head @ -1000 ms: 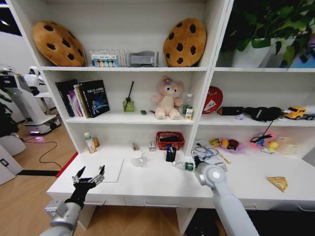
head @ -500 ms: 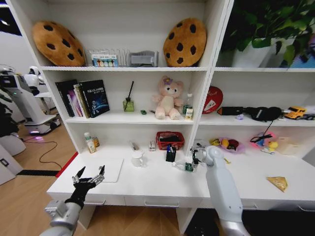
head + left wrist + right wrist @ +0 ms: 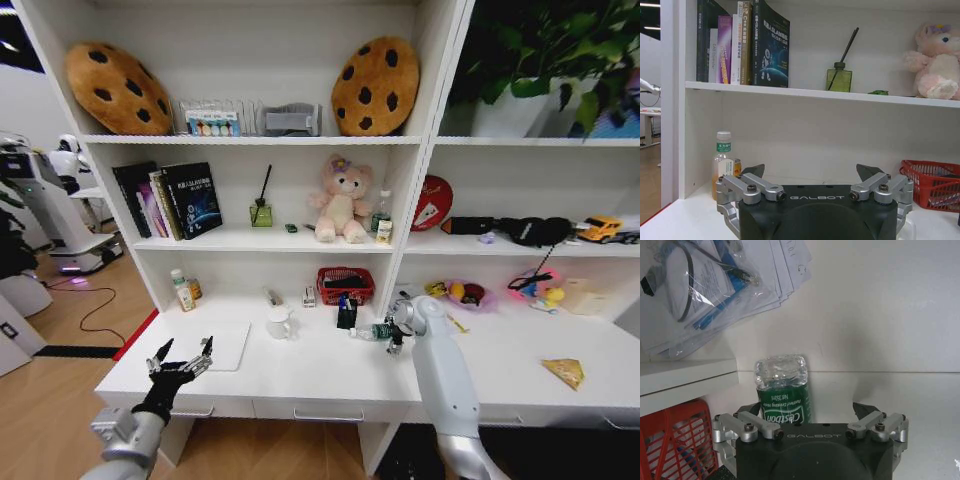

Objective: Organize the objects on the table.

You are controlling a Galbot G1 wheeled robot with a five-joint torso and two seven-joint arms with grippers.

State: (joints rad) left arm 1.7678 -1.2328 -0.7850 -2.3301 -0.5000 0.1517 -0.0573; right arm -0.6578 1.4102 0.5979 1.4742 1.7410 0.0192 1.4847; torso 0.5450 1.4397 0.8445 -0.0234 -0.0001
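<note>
A small clear bottle (image 3: pixel 371 332) with a green label lies on the white table (image 3: pixel 320 378) just right of centre. My right gripper (image 3: pixel 393 336) is down at it, open. In the right wrist view the bottle (image 3: pixel 782 390) sits between the spread fingers of the right gripper (image 3: pixel 807 410), close to one finger (image 3: pixel 751 412) and well apart from the other. My left gripper (image 3: pixel 182 362) hovers open at the table's front left, beside the flat white board (image 3: pixel 218 345); in the left wrist view this left gripper (image 3: pixel 810 172) holds nothing. A yellow wedge (image 3: pixel 565 372) lies at the far right.
A white mug (image 3: pixel 279 323), a red basket (image 3: pixel 346 285) and a black item (image 3: pixel 347 312) stand near the bottle. A plastic bag of papers (image 3: pixel 715 285) lies just behind it. A small orange bottle (image 3: pixel 182 291) stands at the back left. Shelves rise behind the table.
My right arm has swung forward and inward, bringing its gripper down around the clear bottle. The left arm has stayed still.
</note>
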